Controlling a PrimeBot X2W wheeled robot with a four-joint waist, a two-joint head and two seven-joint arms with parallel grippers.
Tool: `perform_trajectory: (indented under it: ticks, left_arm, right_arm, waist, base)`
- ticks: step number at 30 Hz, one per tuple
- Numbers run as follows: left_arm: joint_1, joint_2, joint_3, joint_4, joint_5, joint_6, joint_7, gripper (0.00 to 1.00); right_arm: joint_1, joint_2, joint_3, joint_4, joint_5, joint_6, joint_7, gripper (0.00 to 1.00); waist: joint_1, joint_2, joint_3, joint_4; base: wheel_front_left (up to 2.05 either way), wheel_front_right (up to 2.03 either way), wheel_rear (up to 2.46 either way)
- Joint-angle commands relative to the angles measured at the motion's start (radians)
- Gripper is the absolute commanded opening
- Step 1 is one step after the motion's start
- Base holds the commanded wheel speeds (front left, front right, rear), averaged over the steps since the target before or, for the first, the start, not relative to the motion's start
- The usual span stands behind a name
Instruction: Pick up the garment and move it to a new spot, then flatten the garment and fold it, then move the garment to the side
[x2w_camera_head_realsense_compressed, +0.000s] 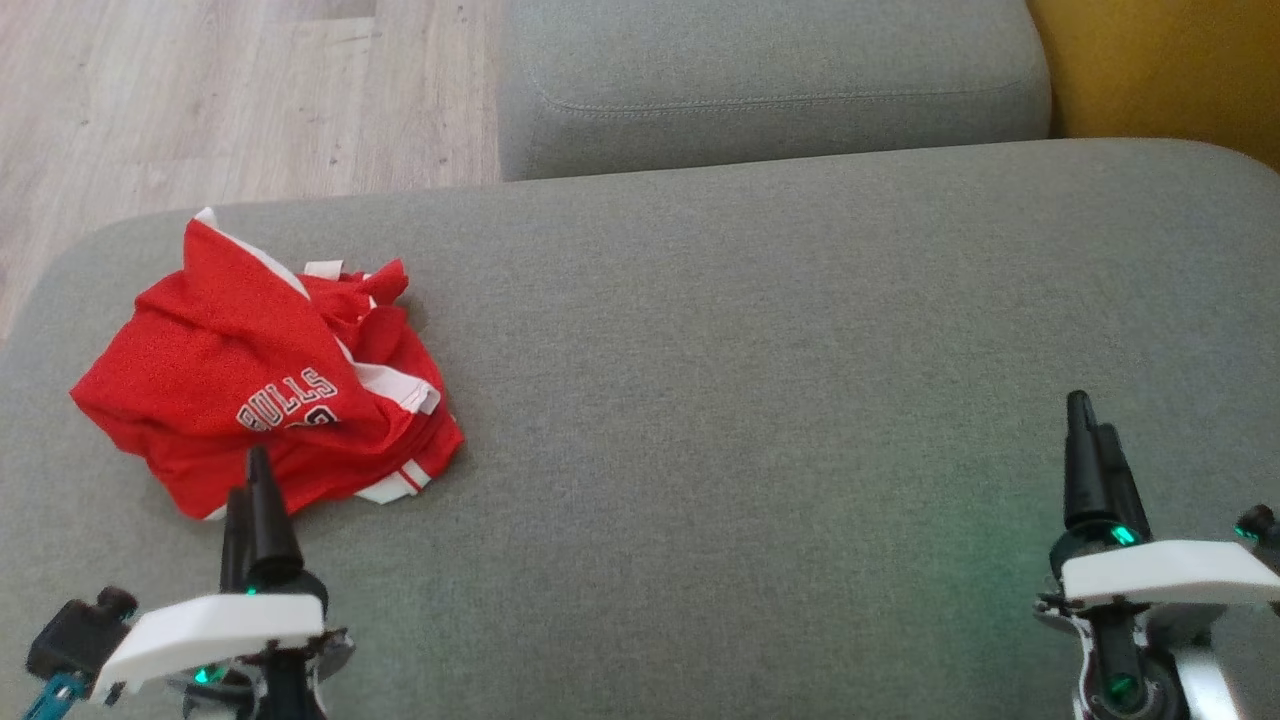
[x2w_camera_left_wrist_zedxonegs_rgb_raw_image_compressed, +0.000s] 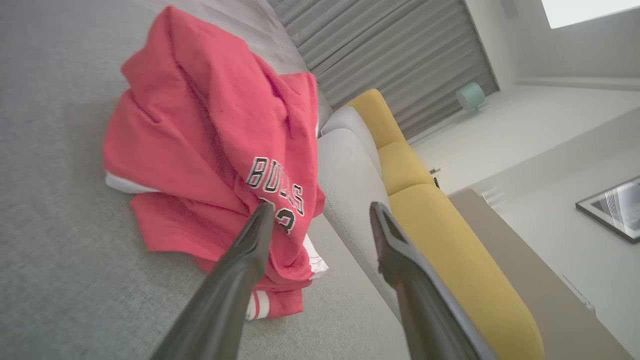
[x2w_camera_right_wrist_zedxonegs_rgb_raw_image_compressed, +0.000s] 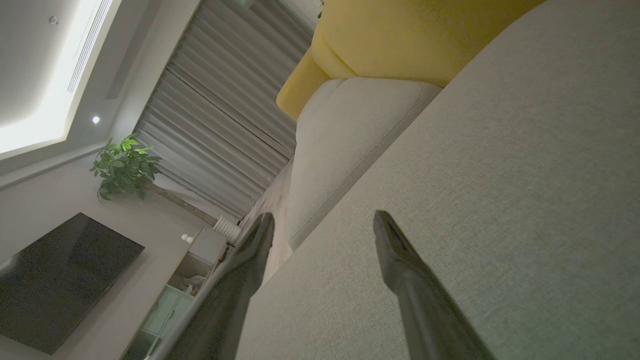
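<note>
The garment (x2w_camera_head_realsense_compressed: 265, 365) is a red jersey with white trim and "BULLS" lettering, lying crumpled on the left part of a grey cushion (x2w_camera_head_realsense_compressed: 760, 400). My left gripper (x2w_camera_head_realsense_compressed: 255, 475) hovers at the garment's near edge, open, with nothing between its fingers. In the left wrist view the garment (x2w_camera_left_wrist_zedxonegs_rgb_raw_image_compressed: 210, 150) lies just beyond the left gripper (x2w_camera_left_wrist_zedxonegs_rgb_raw_image_compressed: 320, 215), whose left fingertip overlaps the lettering. My right gripper (x2w_camera_head_realsense_compressed: 1090, 420) stands open over bare cushion at the lower right, far from the garment. The right wrist view shows the right gripper (x2w_camera_right_wrist_zedxonegs_rgb_raw_image_compressed: 322, 222) spread wide above grey fabric (x2w_camera_right_wrist_zedxonegs_rgb_raw_image_compressed: 500, 200).
A second grey cushion (x2w_camera_head_realsense_compressed: 770, 90) lies behind the main one, with a yellow cushion (x2w_camera_head_realsense_compressed: 1160, 70) at the back right. Wooden floor (x2w_camera_head_realsense_compressed: 200, 100) shows at the upper left. The cushion's left edge runs close to the garment.
</note>
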Motion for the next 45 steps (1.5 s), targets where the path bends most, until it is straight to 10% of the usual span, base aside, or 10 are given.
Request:
perform_trajectory:
  ticks: [1, 45]
  left_arm:
    - [-0.05, 0.008, -0.004, -0.051, 0.066, 0.009, -0.015, 1.0]
    - [-0.146, 0.15, -0.387, -0.009, 0.742, 0.146, -0.142, 1.0]
  right_arm:
    - [-0.051, -0.007, 0.02, -0.048, -0.066, 0.0, -0.017, 1.0]
    - [-0.056, -0.009, 0.127, -0.095, -0.813, -0.001, -0.144, 1.0]
  waist:
    - [0.0, 0.0, 0.0, 0.0]
    - [0.0, 0.0, -0.01, -0.009]
  base:
    - [0.0, 0.0, 0.0]
    - [0.0, 0.0, 0.0]
